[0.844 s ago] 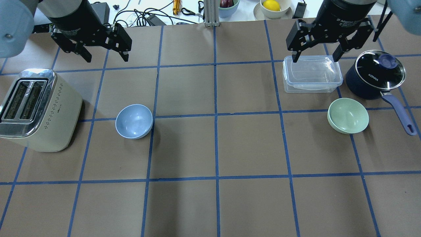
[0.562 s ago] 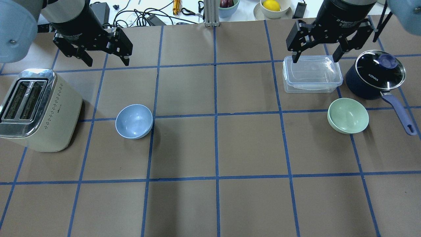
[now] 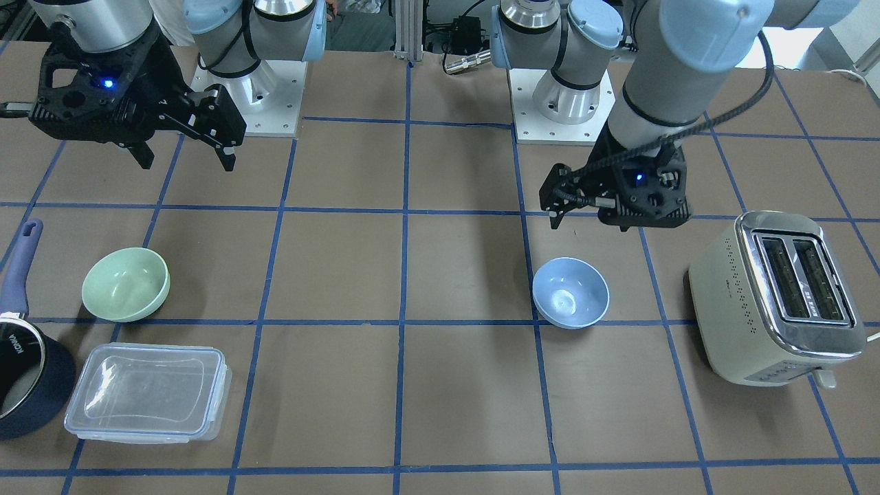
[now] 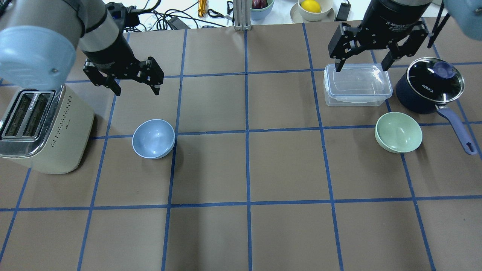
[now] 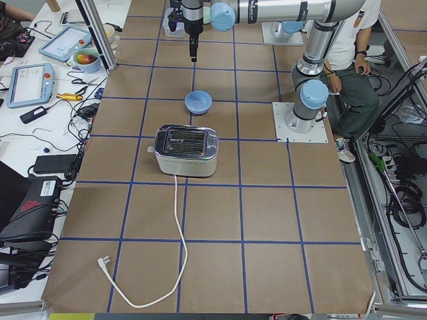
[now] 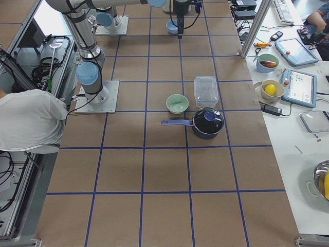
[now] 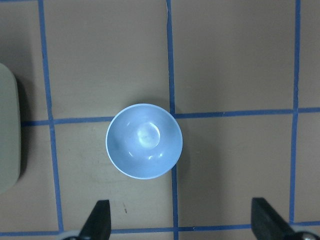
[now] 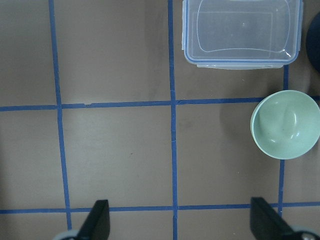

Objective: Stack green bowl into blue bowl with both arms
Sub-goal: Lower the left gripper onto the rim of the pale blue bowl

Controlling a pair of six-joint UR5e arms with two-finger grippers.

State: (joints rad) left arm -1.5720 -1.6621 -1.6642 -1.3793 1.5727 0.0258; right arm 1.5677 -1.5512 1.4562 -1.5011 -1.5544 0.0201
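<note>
Seen from the robot's side, the left-hand bowl [image 4: 153, 138] sits on the left half of the worktop [image 4: 286, 169], just right of a toaster [image 4: 56, 128]. Well apart on the right half sits the right-hand bowl [image 4: 398, 131]. A lidded container [image 4: 357, 88] lies just beyond it, and a saucepan [image 4: 429, 90] stands right of that container.

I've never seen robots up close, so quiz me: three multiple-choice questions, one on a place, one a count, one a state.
1. The green bowl sits on the robot's: A. right B. left C. exact centre line
2. Bowls on the brown table: A. one B. two C. four
3. The left end effector is: A. open, empty B. shut on a bowl C. shut, empty
Answers: 1 A, it lies beside the navy saucepan on the overhead view's right; 2 B, only the green bowl and the blue bowl; 3 A, its fingers stand wide apart above the table.
</note>
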